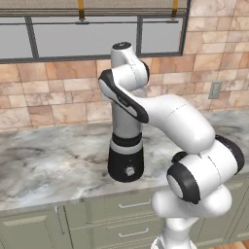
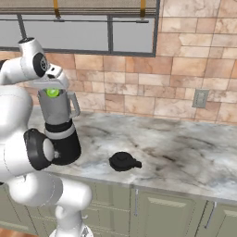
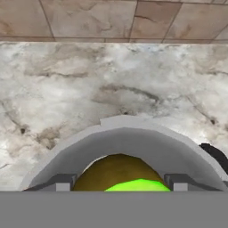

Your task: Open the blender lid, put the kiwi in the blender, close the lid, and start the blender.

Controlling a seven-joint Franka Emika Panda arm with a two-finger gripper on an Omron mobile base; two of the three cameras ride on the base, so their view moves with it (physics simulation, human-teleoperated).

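Kiwi (image 3: 120,174) clamped between jaws over open blender (image 2: 59,120); early release off-centre risks clipping rim, bouncing onto counter (image 2: 185,152).

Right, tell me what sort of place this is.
A simulated home kitchen, most likely. A marble-look counter runs over grey-green cabinet drawers, backed by a tan stone-tile wall, and a blender stands on the counter with its black lid lying beside it.
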